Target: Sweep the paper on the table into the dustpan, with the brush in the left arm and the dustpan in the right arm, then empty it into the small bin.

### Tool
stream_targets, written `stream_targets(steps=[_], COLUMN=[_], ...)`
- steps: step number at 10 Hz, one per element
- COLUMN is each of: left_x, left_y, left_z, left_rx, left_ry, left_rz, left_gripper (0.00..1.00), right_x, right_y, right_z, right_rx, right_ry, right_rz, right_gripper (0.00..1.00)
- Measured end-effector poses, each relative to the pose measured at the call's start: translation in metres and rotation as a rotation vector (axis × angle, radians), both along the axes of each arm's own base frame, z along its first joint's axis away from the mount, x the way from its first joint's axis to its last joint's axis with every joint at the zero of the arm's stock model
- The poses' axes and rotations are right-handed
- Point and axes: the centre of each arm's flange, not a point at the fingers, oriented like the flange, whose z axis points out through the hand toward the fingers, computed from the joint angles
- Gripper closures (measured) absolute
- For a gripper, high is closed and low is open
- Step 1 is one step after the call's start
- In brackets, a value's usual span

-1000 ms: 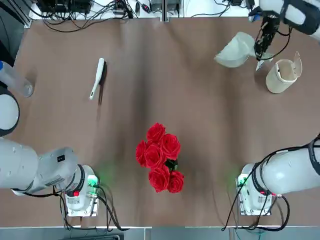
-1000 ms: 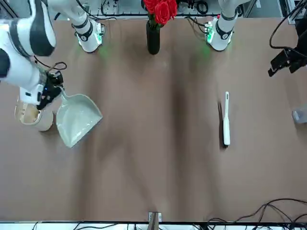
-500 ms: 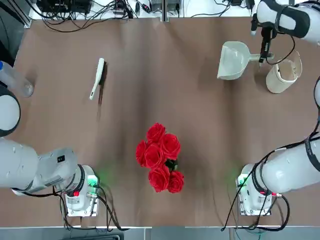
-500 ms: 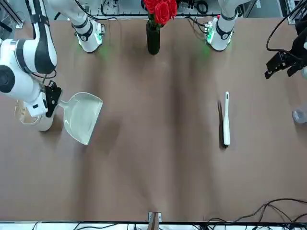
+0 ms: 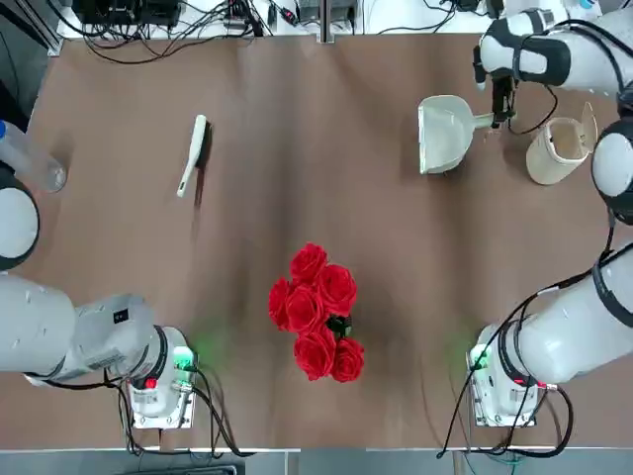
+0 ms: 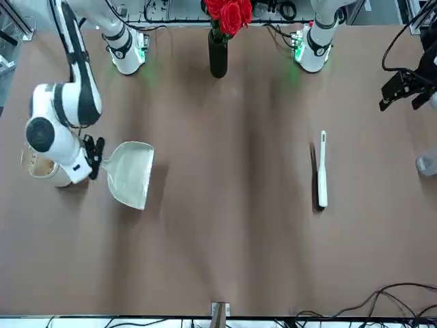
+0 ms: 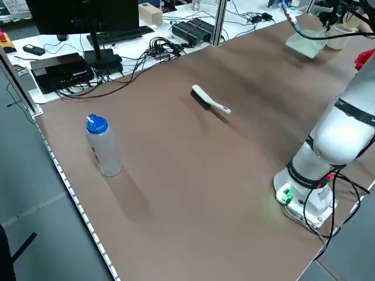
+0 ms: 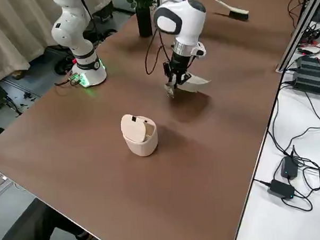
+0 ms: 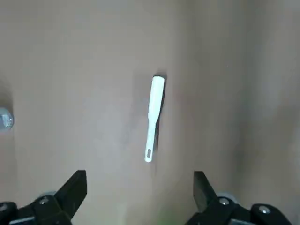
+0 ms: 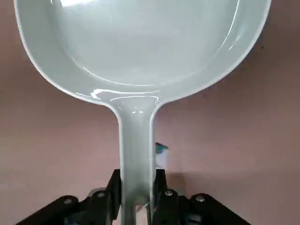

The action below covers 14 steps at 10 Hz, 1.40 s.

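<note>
The right pincer (image 6: pixel 95 158) is clamped on the stubby handle of the dustpan (image 5: pixel 441 133), carrying it level with its wide mouth turned toward the brush's side, which looks to me like the way you would hold a pan once it has been tipped out and is on its way to be set down. The small bin (image 5: pixel 556 150) stands just beside the pan on the side away from the roses, flap up, so the two are close but apart. The brush (image 5: pixel 192 154) lies flat on the counter (image 5: pixel 316 228) well off to the roses' far left, untouched, and the left pincer (image 9: pixel 139 190) hangs wide and empty above it, fingers straddling the line of the handle, ready for a drop, I would guess. I can find no paper ball on the counter in any view. There is plenty of bare room between brush and dustpan; the tight spots are the counter's far edge behind the bin, and the water bottle (image 7: pixel 103 146) near the left edge.
</note>
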Motion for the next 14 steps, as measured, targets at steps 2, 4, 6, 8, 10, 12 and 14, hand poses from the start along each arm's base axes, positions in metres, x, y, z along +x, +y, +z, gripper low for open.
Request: stream_targets(steps=[2, 4, 6, 8, 10, 12, 14], left_x=[-0.001, 0.002, 0.016, 0.024, 0.025, 0.024, 0.025], left_y=[-0.003, 0.0, 0.005, 0.008, 0.005, 0.0, 0.004], left_z=[0.001, -0.004, -0.015, -0.017, -0.014, -0.012, -0.013], left_rx=[-0.008, -0.01, -0.012, -0.014, -0.009, -0.003, -0.003], left_ry=[-0.001, 0.009, 0.017, 0.016, 0.008, 0.005, 0.005], left_rz=[-0.011, -0.008, -0.013, -0.023, -0.043, -0.052, -0.045], left_gripper=[0.0, 0.0, 0.0, 0.0, 0.0, 0.0, 0.0], right_x=[0.005, 0.002, -0.007, -0.013, -0.017, -0.018, -0.018], right_y=[-0.006, -0.022, -0.027, -0.027, -0.023, -0.014, -0.011], right_z=[-0.012, -0.029, -0.046, -0.058, -0.065, -0.068, -0.068], right_rx=[0.018, 0.027, 0.032, 0.038, 0.039, 0.041, 0.046], right_ry=[-0.018, -0.023, -0.03, -0.018, -0.007, -0.007, -0.007], right_rz=[0.116, 0.15, 0.149, 0.141, 0.122, 0.112, 0.106], right_gripper=[0.67, 0.67, 0.67, 0.67, 0.67, 0.67, 0.66])
